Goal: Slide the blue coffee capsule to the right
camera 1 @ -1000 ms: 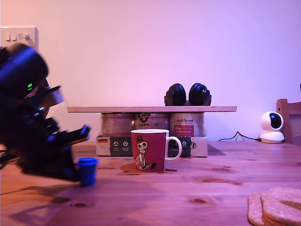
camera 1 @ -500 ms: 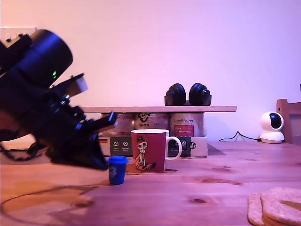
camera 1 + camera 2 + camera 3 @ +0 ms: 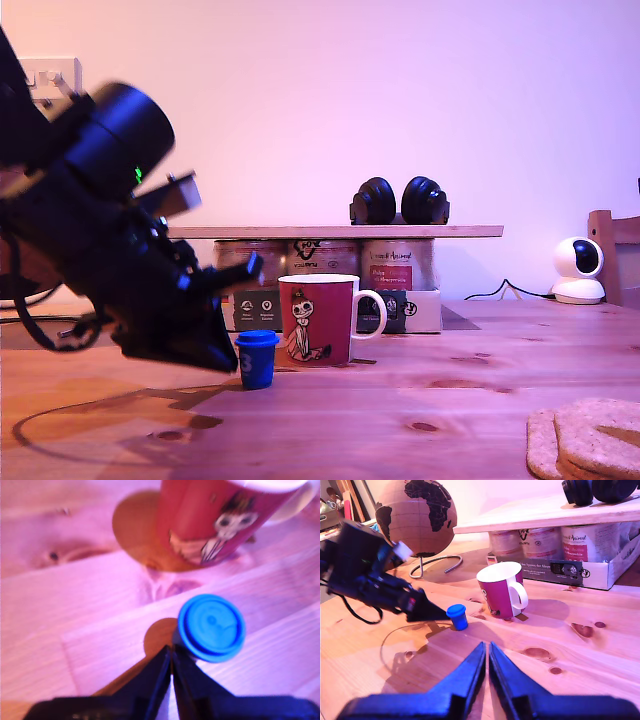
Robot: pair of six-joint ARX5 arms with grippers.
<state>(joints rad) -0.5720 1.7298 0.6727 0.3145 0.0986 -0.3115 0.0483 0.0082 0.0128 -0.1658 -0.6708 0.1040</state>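
Blue coffee capsule [image 3: 257, 359] upright on the wooden counter [image 3: 420, 410], just beside the red cat mug [image 3: 318, 319], my first gripper [image 3: 171, 655] fingers closed, tips touching it, my second gripper [image 3: 486, 652] fingers closed, empty, well apart.

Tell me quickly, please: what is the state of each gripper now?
My first gripper: closed, holding nothing, its tip against the blue coffee capsule.
My second gripper: closed, holding nothing, above the table.
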